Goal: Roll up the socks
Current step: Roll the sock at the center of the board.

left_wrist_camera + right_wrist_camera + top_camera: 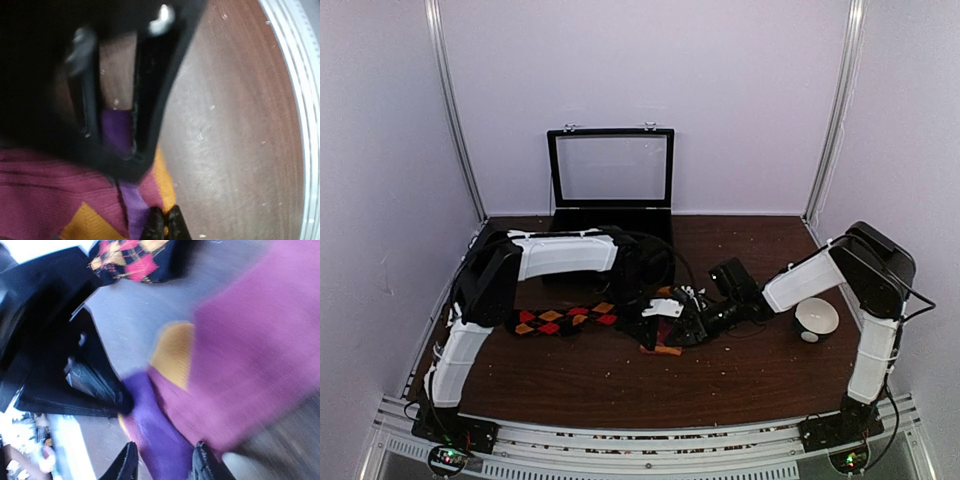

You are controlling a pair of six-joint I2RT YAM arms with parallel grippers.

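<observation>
From my remote station, both arms rise from the metal rail (640, 440) at the near edge and reach inward over the dark wooden tabletop (620, 385). They meet near its middle, above the pink striped sock (40, 190). The sock lies flat there, its orange patches and purple part turned toward the two wrists.

The left gripper (164, 225) has its jaws clenched tight, tips pressed together right at the sock's purple and orange edge. I cannot tell whether any fabric is pinched between them. The right gripper (167, 465) faces it from the other side with its jaws parted. The purple part of the sock lies between its two black fingers (205, 465), though its wrist view is blurred.

Just left of this meeting point, the argyle sock (565, 320) lies stretched flat across the tabletop. It is black with red and orange diamonds, close to the pink one but separated from it by bare wood, and no jaws touch it.

To the right, under the right arm's elbow, sits a small white bowl (816, 320). At the far edge, against the back wall, a black display case (610, 170) stands with its glass lid raised upright.
</observation>
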